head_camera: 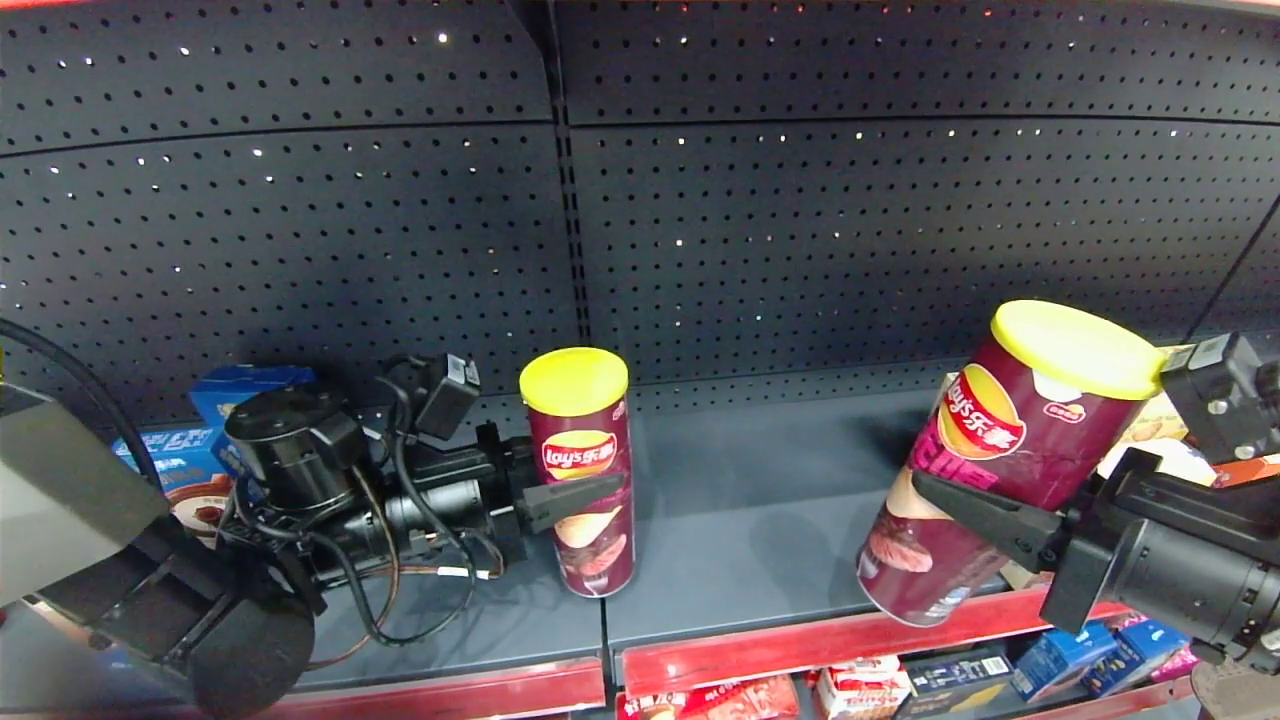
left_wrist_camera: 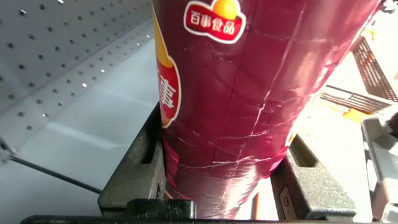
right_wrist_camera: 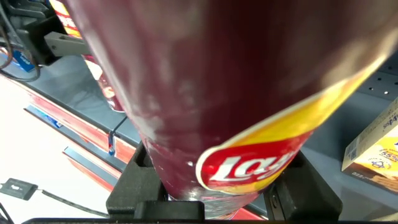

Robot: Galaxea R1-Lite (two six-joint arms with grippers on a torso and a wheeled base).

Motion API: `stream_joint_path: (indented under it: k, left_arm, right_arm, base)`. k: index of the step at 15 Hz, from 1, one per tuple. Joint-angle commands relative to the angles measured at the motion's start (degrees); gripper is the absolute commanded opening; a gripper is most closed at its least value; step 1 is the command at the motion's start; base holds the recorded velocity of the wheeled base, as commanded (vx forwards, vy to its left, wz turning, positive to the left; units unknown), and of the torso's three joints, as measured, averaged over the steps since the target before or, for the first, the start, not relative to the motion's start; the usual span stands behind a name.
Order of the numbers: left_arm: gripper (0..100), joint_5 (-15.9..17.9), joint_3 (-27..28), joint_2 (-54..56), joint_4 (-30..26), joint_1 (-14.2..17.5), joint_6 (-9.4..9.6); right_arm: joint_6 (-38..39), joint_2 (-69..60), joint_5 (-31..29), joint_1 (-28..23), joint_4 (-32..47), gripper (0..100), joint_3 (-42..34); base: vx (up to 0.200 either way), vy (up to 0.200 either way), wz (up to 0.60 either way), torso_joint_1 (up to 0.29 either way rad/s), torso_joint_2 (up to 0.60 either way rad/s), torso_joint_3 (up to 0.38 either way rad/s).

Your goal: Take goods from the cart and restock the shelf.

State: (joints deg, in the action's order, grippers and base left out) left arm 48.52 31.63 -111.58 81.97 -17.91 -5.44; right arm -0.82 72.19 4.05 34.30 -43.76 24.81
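Presently left gripper clamps left can, axis vertical, lid up, on shelf; right gripper clamps right can, tilted, lid leaning rightward.

You had one maroon cardboard chip canister with a yellow plastic lid standing upright near the front edge of the dark grey metal shelf, clamped in your left gripper. Your right gripper held a second canister of the same kind over the shelf's front edge, farther right, its lid tilted rightward.
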Motion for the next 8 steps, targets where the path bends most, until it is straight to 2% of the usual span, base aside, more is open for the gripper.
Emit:
stream_joint_path:
  k: [1, 8]
  left_arm:
    - [0, 0.0, -0.87, 1.37, 0.03, -0.2, -0.01]
    - [0, -1.41, -2.45, 1.37, 0.03, -1.16, 0.08]
  right_arm:
    - [-0.06, -0.56, 0.08, -0.2, -0.01, 0, -0.37]
    - [-0.15, -0.56, 0.08, -0.29, -0.09, 0, -0.11]
  base:
    - [0.0, 0.0, 0.0, 0.0, 0.0, 0.0]
    - [0.0, 0.0, 0.0, 0.0, 0.0, 0.0]
